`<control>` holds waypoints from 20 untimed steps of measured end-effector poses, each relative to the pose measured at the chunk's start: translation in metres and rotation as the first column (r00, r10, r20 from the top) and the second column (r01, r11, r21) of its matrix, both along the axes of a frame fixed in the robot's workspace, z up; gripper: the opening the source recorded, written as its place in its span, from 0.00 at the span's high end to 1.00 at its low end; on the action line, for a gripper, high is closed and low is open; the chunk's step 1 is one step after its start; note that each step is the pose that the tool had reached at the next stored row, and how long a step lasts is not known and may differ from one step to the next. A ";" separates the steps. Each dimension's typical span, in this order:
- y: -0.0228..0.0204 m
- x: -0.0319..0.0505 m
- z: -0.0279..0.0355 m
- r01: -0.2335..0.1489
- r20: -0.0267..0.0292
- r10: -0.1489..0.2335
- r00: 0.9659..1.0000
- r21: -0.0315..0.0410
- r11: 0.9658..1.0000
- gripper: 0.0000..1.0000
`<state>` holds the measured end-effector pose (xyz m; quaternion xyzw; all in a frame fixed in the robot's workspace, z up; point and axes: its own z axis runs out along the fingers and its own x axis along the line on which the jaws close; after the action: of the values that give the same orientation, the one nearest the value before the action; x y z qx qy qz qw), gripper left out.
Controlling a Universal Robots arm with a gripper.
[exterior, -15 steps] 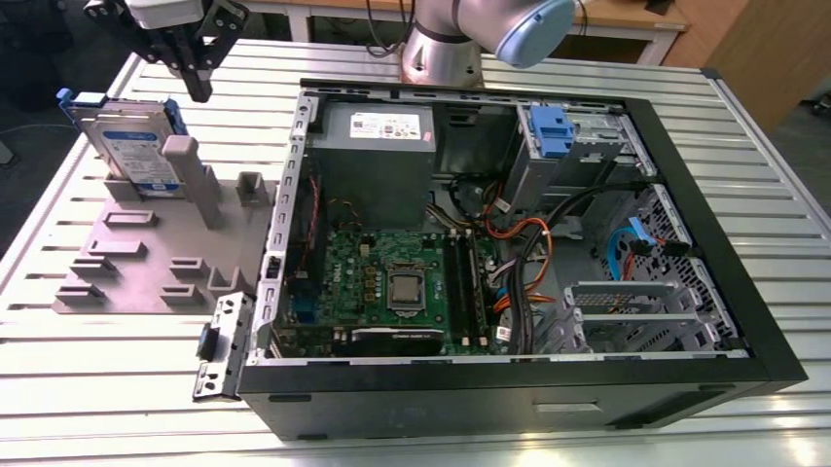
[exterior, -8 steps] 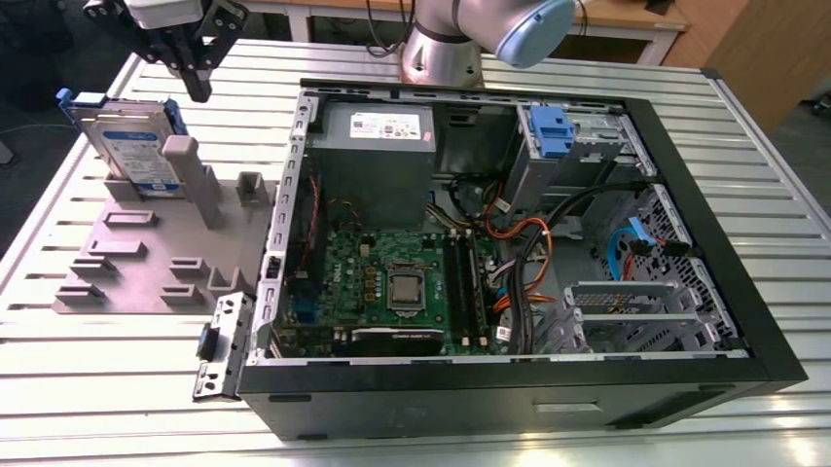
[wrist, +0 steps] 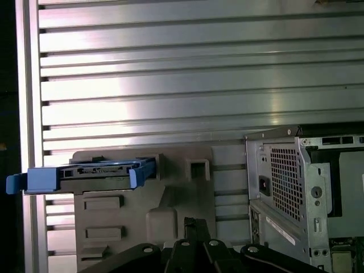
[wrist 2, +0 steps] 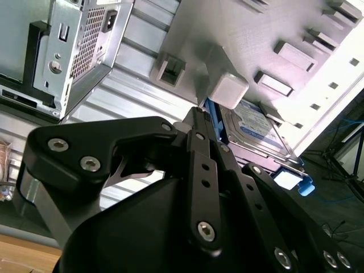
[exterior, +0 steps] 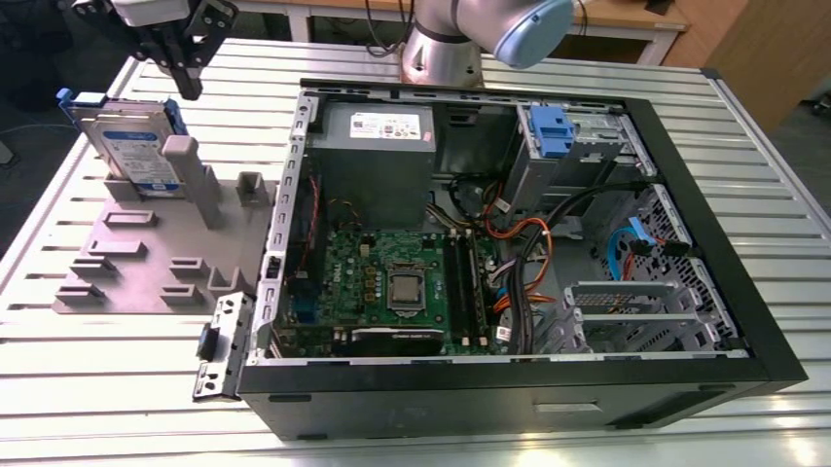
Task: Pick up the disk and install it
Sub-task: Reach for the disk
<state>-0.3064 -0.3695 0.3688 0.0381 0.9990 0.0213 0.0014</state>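
Observation:
The disk [exterior: 130, 146] stands on edge in a slot of the grey holder plate [exterior: 143, 258] at the exterior view's left, silver with a blue-and-white label and a blue frame. My gripper [exterior: 190, 89] hangs just above and behind the disk's top edge, apart from it. Its black fingers look shut with nothing between them. In the second wrist view the gripper [wrist 2: 198, 111] tapers toward a grey post, with the disk [wrist 2: 256, 131] just beyond. In the first wrist view the disk [wrist: 102, 170] shows edge-on in its holder, ahead of the gripper [wrist: 195, 223].
An open computer case [exterior: 520, 389] lies on the slatted metal table [exterior: 130, 389] beside the holder plate. It holds a grey power supply [exterior: 377, 126], a motherboard [exterior: 389, 282], a blue clip [exterior: 552, 131] at a drive bay and a metal cage [exterior: 636, 311]. The arm's base [exterior: 442, 49] stands behind the case.

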 end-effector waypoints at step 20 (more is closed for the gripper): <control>0.0016 -0.0095 -0.0007 0.000 -0.001 0.000 1.000 0.000 1.000 0.89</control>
<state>-0.3158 -0.3678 0.3682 0.0381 0.9990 0.0213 0.0009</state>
